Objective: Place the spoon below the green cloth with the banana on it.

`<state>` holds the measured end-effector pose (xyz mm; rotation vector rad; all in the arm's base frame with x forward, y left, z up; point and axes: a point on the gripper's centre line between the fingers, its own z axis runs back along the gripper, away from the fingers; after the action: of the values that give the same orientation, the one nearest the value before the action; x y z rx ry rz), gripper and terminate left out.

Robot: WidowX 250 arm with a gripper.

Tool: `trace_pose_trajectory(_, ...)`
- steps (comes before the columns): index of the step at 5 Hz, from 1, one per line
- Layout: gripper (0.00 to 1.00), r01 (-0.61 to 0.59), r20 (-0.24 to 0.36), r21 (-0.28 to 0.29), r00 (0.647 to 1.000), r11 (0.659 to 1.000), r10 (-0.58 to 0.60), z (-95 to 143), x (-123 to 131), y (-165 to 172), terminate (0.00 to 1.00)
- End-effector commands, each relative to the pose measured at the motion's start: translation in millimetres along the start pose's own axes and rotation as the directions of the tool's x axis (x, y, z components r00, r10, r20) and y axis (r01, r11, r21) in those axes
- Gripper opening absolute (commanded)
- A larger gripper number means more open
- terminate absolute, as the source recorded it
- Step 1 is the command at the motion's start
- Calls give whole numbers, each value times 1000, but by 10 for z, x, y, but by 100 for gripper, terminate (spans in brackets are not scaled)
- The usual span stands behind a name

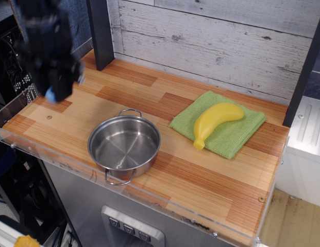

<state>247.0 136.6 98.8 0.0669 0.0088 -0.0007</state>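
Spoon (50,94) — blue plastic tip in blurred hand's (55,87) closed grip, off wooden table (201,175).

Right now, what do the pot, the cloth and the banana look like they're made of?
Pot: polished steel, apparently; it shines and mirrors.
Cloth: light green, nubby weave, likely microfibre.
Banana: smooth, glossy, even yellow, probably plastic.
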Motion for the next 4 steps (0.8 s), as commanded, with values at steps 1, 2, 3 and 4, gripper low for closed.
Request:
trace_pose_trajectory(1,0,226,67,25,971,974,-227,489,-37,-868,0)
trace_pose_trajectory(2,0,356,33,50,933,933,-358,277,-199,-1369,0)
trace_pose_trajectory(3,0,415,18,55,909,908,-416,91,-332,-1857,0)
trace_pose_trajectory(4,0,463,0,26,886,886,-464,-118,-434,-2057,0)
